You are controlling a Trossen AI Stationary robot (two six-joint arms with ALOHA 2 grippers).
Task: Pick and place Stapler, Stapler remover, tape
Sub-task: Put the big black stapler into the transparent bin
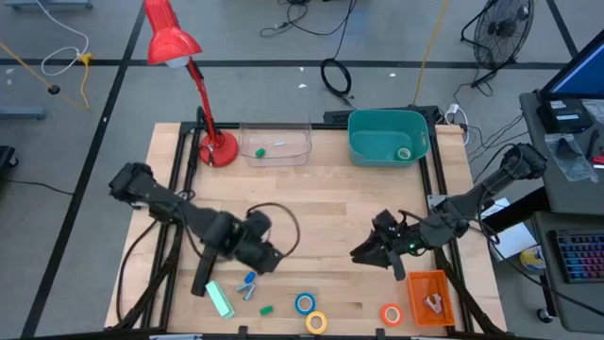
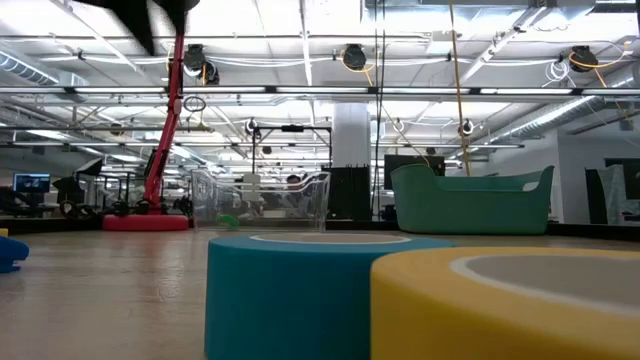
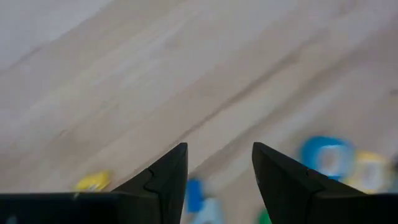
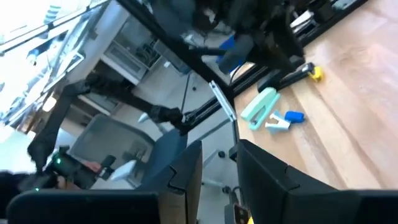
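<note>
Bright overhead ceiling lights, soft shadows, left wrist view motion-blurred

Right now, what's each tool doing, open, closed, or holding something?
Left tool: open, holding nothing, over the table.
Right tool: open, holding nothing.

table (image 1: pixel 321 203): wood | on it: lamp (image 1: pixel 215 149); teal bin (image 1: pixel 387 138); tape rolls (image 1: pixel 305 303)

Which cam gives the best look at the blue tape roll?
The high view: the blue tape roll shows whole, ring and pale centre, near the front edge beside the yellow roll. The low view shows its side wall and a sliver of its top, filling the foreground. The left wrist view shows it blurred. The right wrist view misses it.
</note>
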